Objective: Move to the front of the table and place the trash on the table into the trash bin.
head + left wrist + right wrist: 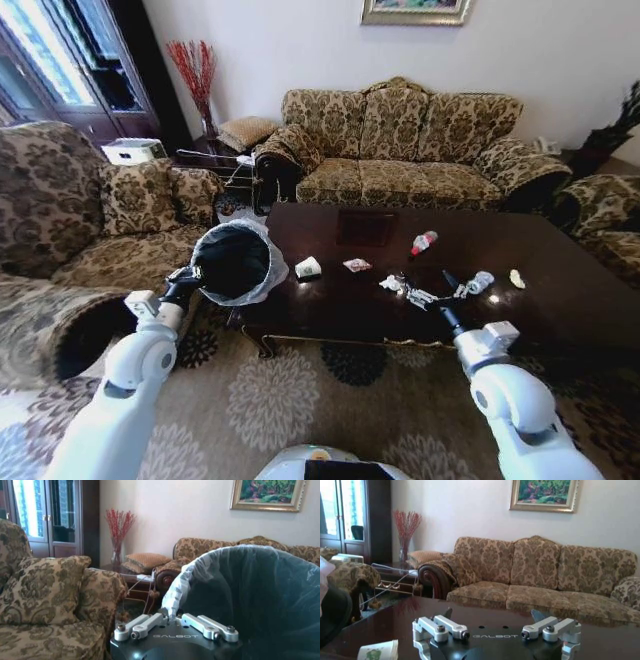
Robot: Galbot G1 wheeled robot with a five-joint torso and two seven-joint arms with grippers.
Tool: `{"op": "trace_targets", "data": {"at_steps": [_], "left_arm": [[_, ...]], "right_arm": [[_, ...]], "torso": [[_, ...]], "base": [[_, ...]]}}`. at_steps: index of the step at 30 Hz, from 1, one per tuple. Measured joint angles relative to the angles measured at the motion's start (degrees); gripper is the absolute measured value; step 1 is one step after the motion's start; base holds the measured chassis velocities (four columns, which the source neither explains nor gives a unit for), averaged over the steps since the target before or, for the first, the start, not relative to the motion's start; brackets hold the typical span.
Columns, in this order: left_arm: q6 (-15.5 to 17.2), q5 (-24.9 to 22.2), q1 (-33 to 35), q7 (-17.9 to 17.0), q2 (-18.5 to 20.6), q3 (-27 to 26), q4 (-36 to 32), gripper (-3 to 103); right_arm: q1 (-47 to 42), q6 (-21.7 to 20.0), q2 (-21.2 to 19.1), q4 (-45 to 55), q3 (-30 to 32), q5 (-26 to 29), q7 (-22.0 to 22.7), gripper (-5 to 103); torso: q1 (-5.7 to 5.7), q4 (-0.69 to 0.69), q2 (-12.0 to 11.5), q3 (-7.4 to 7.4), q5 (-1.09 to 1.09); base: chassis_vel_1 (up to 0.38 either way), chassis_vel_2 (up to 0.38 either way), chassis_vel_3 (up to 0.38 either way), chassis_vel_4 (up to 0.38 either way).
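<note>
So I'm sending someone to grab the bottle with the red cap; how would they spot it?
Start at the dark glossy table in front of the long patterned sofa. Its litter lies from left to right of the square centre inlay. The bottle lies nearest the sofa, apart from the white scraps, and alone has a red cap.

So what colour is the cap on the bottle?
Red; the bottle on the table shows best in the head view.

Tabletop (560,290): dark wood, glossy, smooth, reflective. Bin (232,262): black, lined with thin translucent whitish plastic bag (182,581), crinkled at the rim. Trash: crumpled white paper (392,283); clear plastic bottle (423,241), red cap. Left pincer (174,620): brushed metal links on matt black plastic body. Sofa (410,150): patterned woven cloth. Carpet (300,400): matt, floral.
</note>
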Motion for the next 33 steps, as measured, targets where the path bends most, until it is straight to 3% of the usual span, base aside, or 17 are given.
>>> {"op": "trace_targets", "data": {"at_steps": [3,8,13,20,25,33], "left_arm": [[-0.2,0.0,-0.1,-0.2,0.0,-0.1,0.2,0],[-0.8,0.1,0.4,-0.2,0.0,-0.7,0.5,0],[-1.0,1.0,0.9,-0.3,0.1,-1.1,0.5,0],[-1.4,1.8,1.4,-0.5,0.5,-1.3,0.5,0],[-1.9,2.6,0.6,-0.5,0.7,-1.5,1.7,0],[-1.9,3.9,-2.3,-1.3,0.9,-0.4,4.4,0]], "right_arm": [[0.8,-0.5,-0.4,-0.9,-0.8,0.1,-0.7,100],[7.1,0.3,-2.7,-7.2,-7.7,2.8,-0.9,100],[20.5,1.1,-3.9,-15.3,-21.7,8.9,3.1,100],[35.4,2.5,-0.4,-32.1,-36.9,10.3,4.5,100],[43.9,3.4,3.5,-43.1,-43.0,10.2,4.1,100],[46.8,4.2,6.6,-52.9,-45.1,9.3,3.5,100]], "torso": [[0.01,-0.01,0.0,0.01,-0.01],[-0.04,0.00,0.0,0.00,0.00],[-0.09,0.05,0.0,-0.02,-0.01],[-0.01,0.01,0.0,0.01,-0.02],[-0.04,0.01,0.0,0.00,-0.02],[-0.03,0.00,0.0,0.00,-0.01]], "base": [[-0.107,0.095,0.109,-0.086],[-0.007,0.012,0.014,-0.004],[0.037,-0.010,-0.011,0.040],[0.000,0.000,0.000,0.000],[0.000,0.000,0.000,0.000],[0.000,0.000,0.000,0.000]]}}
